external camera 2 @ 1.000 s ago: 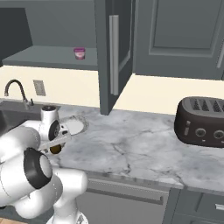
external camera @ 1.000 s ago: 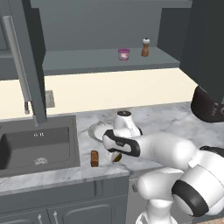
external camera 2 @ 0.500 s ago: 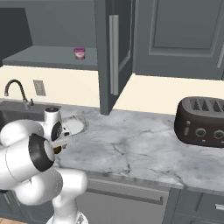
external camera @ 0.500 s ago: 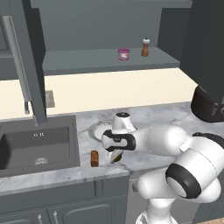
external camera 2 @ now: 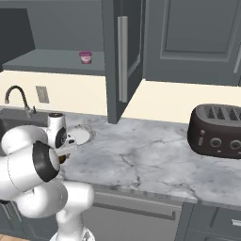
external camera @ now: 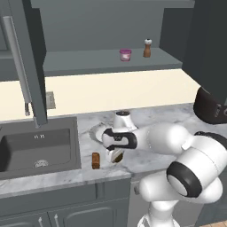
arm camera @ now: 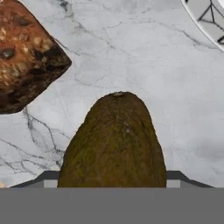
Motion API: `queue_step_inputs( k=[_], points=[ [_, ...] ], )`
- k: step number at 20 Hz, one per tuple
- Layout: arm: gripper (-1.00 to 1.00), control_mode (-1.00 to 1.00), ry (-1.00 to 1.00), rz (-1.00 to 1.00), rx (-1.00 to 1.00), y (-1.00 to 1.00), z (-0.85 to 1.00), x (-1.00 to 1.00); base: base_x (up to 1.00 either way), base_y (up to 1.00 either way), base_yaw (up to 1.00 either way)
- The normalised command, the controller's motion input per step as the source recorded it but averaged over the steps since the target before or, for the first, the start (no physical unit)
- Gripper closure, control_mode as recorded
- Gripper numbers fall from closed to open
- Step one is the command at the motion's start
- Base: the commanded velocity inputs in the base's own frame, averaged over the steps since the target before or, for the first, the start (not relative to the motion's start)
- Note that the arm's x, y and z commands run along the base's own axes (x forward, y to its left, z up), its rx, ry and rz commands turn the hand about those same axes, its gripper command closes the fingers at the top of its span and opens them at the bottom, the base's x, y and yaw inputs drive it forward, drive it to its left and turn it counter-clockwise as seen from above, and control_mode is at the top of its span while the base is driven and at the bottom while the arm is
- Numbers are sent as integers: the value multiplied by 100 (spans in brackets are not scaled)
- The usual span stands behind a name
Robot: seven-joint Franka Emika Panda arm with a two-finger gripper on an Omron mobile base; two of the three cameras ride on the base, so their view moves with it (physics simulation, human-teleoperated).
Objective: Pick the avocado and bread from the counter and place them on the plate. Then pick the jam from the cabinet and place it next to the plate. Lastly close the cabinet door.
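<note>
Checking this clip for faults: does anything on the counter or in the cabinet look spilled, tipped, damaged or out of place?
Nothing stands out. The avocado is intact in the gripper, and the bread lies intact on the counter, near the plate. The jam and pepper mill stand upright on the shelf of the cabinet, whose door hangs open. No spills show.

Even, diffuse rendered lighting is seen throughout; soft shadows are cast on the white-and-grey veined marble worktop (external camera: 146,116); textures are rendered coarsely.
</note>
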Motion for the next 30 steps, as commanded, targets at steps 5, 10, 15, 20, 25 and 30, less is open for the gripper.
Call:
queue_step_inputs(
  k=[5, 10, 15, 20, 25, 30],
  points=[
    [100, -100, 0, -1, 0, -3, 67, 1, 0, 0, 0],
    [100, -100, 0, -5, -1, 0, 34, 37, 0, 0, 0],
    [100, -100, 0, -6, -2, 0, 0, 68, 0, 0, 0],
    [100, -100, 0, -8, 0, 0, 0, 66, 0, 0, 0],
    [100, -100, 0, -8, 0, 0, 0, 55, 0, 0, 0],
    [100, -100, 0, -8, -1, 0, 0, 50, 0, 0, 0]
  ],
)
